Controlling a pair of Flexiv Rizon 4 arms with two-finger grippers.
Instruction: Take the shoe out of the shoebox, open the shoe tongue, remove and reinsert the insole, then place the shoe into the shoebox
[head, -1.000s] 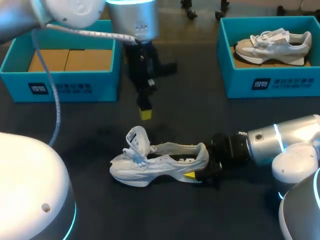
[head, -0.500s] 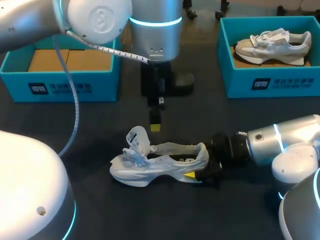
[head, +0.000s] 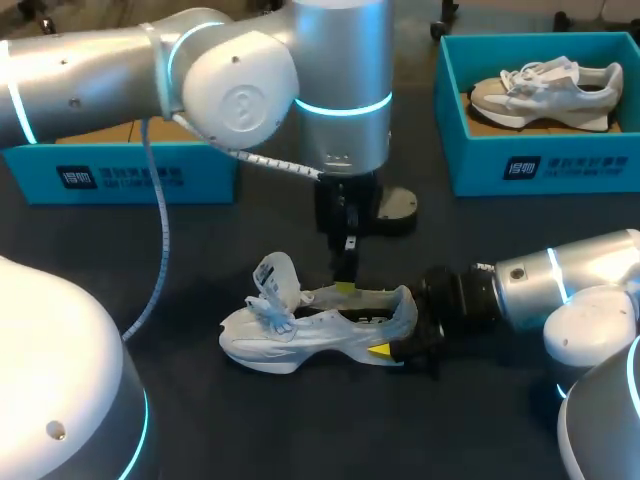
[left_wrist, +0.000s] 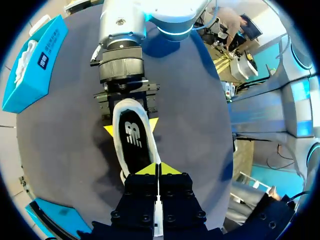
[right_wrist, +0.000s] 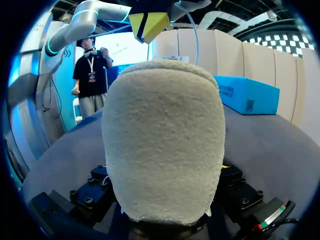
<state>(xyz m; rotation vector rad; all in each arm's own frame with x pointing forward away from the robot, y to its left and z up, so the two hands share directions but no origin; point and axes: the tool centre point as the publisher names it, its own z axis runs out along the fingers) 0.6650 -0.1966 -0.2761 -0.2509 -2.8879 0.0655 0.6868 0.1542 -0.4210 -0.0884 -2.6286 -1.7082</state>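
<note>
Shoe (head: 310, 335) on the table (head: 250, 430), heel clamped by the right gripper (left_wrist: 131, 126), left gripper (left_wrist: 158, 169) closed empty just over its opening: descend like that and it may jab the insole (left_wrist: 134, 150) instead of pinching it.

Dark table (head: 300, 430): white shoe (head: 310, 325) mid; blue L shoebox (head: 120, 175), R shoebox (head: 540, 160) behind.

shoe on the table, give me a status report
Right gripper shut on the shoe at its heel. Left gripper shut, tips at the shoe's opening. Other shoe in its box, apart.
</note>
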